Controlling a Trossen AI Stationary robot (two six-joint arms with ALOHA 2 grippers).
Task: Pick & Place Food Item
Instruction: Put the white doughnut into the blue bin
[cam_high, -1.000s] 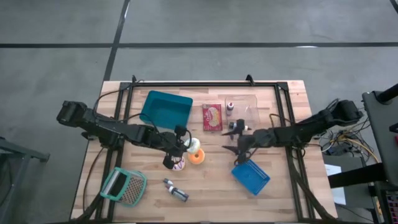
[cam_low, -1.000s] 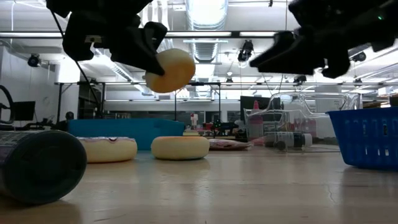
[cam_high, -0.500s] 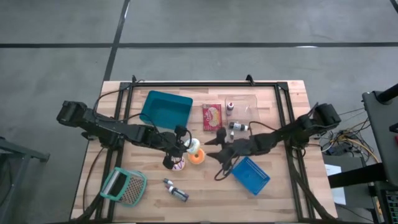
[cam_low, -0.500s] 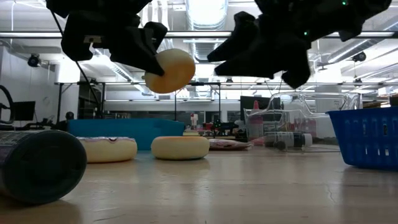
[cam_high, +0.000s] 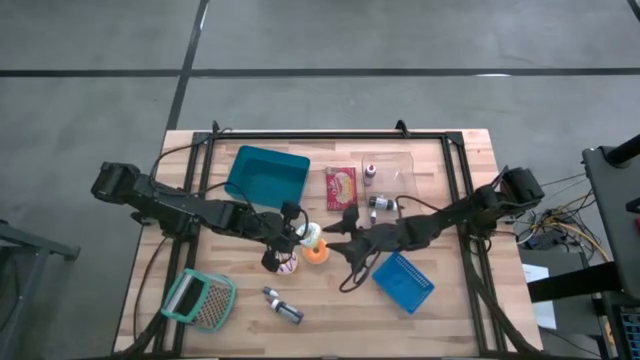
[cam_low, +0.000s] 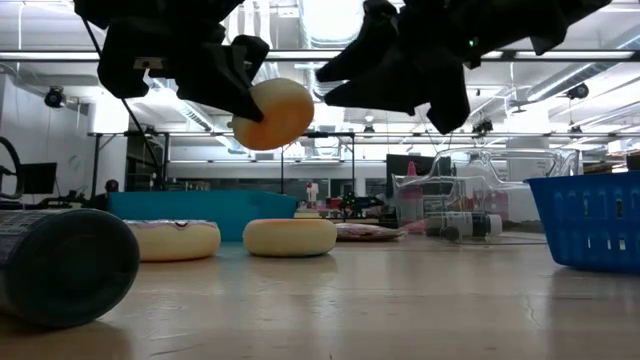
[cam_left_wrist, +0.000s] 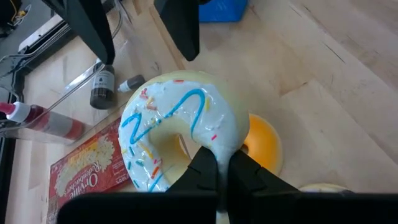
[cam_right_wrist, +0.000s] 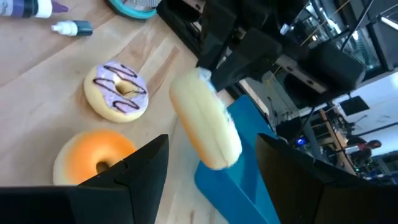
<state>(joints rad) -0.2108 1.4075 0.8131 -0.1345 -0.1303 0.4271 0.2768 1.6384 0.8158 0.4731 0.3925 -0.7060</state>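
My left gripper (cam_high: 300, 236) is shut on a white-iced donut (cam_left_wrist: 177, 127) with blue drizzle and sprinkles, held in the air over the table's middle. An orange donut (cam_high: 318, 252) lies flat on the table just under it. A donut with purple swirl icing (cam_right_wrist: 118, 92) lies flat beside the orange one. My right gripper (cam_high: 338, 255) is open and empty. It hangs just right of the held donut with its fingers (cam_right_wrist: 146, 165) spread wide and pointing at it, clear of it. My left gripper pinches the donut's ring at its edge nearest the gripper (cam_left_wrist: 219, 152) between its two fingers. The fingers come from the table's left. The donut is lifted clear of the table and tilted, above the orange donut (cam_left_wrist: 266, 144).
A teal bin (cam_high: 267, 175) stands at the far left of the middle, with a red box (cam_high: 341, 187) and a clear container with small bottles (cam_high: 390, 178) beside it. A blue basket (cam_high: 404, 283) stands at the near right. A green-framed tool (cam_high: 200, 300) and a dark bottle (cam_high: 283, 307) lie near the front.
My right gripper has gone toward the table's left, from beside the blue basket to close by the held donut, staying open. My left gripper and the donut have kept still.
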